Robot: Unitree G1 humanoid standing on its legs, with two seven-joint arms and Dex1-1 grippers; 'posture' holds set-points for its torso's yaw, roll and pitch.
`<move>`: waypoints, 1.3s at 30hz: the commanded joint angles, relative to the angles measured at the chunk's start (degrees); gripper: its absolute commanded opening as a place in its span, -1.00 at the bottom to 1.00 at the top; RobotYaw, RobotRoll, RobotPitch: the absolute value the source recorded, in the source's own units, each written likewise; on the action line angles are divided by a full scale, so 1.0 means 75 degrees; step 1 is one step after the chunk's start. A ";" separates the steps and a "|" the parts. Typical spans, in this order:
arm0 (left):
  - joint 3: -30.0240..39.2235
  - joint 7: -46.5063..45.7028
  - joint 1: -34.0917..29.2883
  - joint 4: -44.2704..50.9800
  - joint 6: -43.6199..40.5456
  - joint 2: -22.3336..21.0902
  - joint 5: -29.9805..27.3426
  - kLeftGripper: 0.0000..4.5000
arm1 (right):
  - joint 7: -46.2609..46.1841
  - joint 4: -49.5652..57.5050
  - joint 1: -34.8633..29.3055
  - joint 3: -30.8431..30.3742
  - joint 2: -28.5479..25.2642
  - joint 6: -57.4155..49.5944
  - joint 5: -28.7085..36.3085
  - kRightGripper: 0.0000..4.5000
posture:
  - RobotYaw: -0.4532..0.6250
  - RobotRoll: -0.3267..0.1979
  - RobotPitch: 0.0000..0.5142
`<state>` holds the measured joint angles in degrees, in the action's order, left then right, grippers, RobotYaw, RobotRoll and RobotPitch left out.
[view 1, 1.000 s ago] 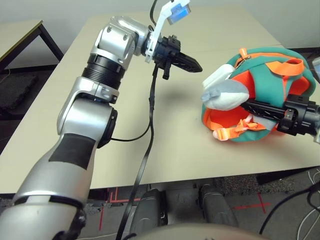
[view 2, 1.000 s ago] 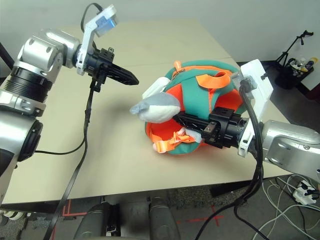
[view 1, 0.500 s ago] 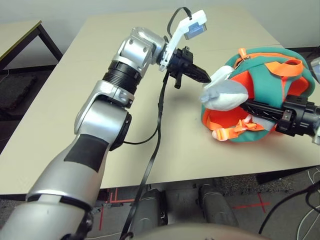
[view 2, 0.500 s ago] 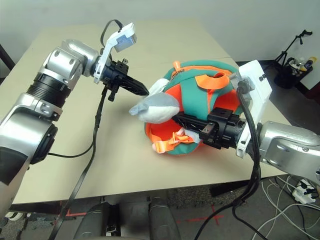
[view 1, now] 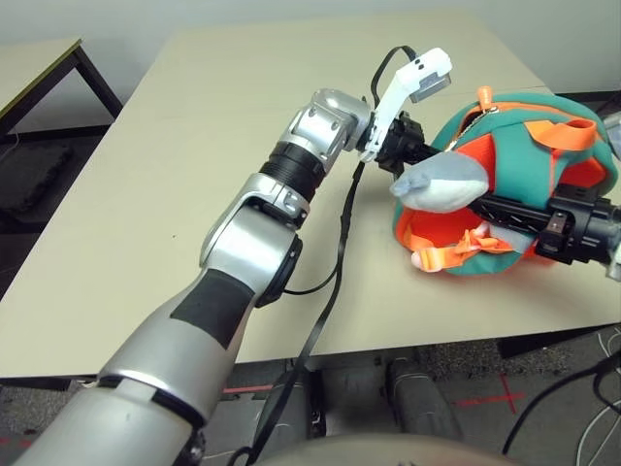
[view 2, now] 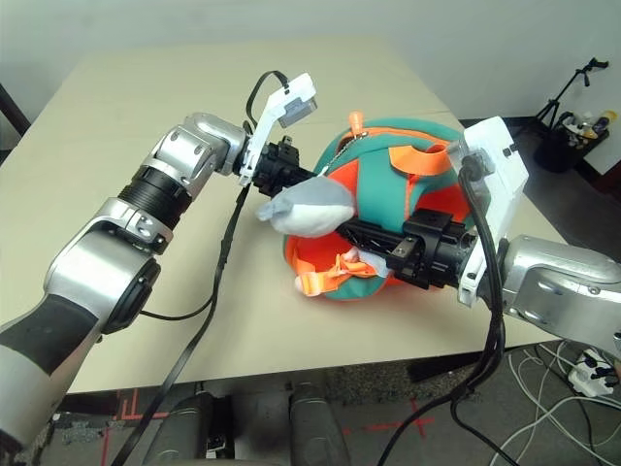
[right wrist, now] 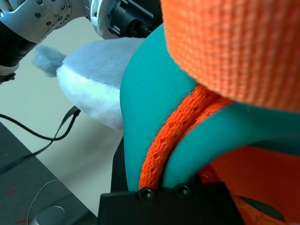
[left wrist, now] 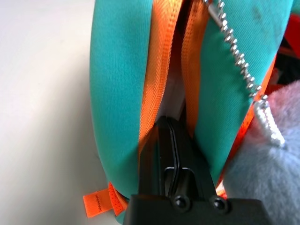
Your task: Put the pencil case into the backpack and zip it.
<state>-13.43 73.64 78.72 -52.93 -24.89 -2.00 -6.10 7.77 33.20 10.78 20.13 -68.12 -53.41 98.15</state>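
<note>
While the right gripper (view 2: 361,231) has its fingers buried in the backpack (view 1: 505,184) fabric at the front, the left gripper (left wrist: 169,140) has its tips poked into the gap between the two orange zipper tapes (left wrist: 157,70). My read is that we're at the zipping stage, or right on the edge of it.

From the head view the backpack sits around 2 o'clock on the table (view 1: 194,146), on its side, with the grey plush fin (view 1: 441,182) sticking out toward 9 o'clock, right under the left wrist.

Left fingers look narrow, almost closed together, wedged in the slot. Whether they've got the zipper pull I honestly can't tell; a beaded chain (left wrist: 239,61) hangs just beside them, and that may be the pull. Right fingers appear clamped on a fold of teal fabric with orange mesh trim (right wrist: 178,136), acting as the anchor.

To do this well, I'd say keep the right side holding firm so the bag doesn't slide, and drag along the line of the tapes rather than across. The fin is touching or nearly touching the left gripper, so it could snag.

As for what's inside: the pencil case isn't visible anywhere. There's a pale sliver deep in the opening in the left wrist view, but I can't say that's it. Probably inside, unconfirmed.
</note>
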 commanded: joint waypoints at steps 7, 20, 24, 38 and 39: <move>0.0314 0.0464 0.0327 0.1651 -0.0306 -0.1557 -0.0191 -0.82 | 0.0203 0.0240 0.0118 -0.0185 0.0116 0.0037 0.0046 -0.95 | -0.46 0.25 -0.71; -0.0279 0.1033 -0.1313 0.6948 -0.2967 -0.3979 -0.1114 1.00 | 0.0966 -0.0358 0.0723 -0.0774 0.0464 -0.0191 -0.0851 -0.95 | -0.30 0.25 -0.73; -0.0496 0.0798 -0.1676 0.7532 -0.2959 -0.3972 -0.1191 1.00 | 0.1095 -0.0443 0.0831 -0.0856 0.0570 -0.0266 -0.1028 -0.95 | -0.30 0.25 -0.73; -0.0974 -0.0457 -0.2267 0.7838 -0.2825 -0.3290 -0.1226 1.00 | 0.1016 -0.0389 0.0962 -0.0861 0.0828 -0.0454 -0.1042 -0.95 | -0.33 0.25 -0.68; -0.1057 -0.0515 -0.2293 0.7754 -0.2681 -0.3259 -0.1138 1.00 | 0.1006 -0.0385 0.0975 -0.0867 0.0845 -0.0459 -0.1041 -0.95 | -0.33 0.25 -0.68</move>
<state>-19.72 70.67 62.27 6.09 -46.74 -26.60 -15.59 15.08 28.72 17.19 14.55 -62.18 -56.28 89.51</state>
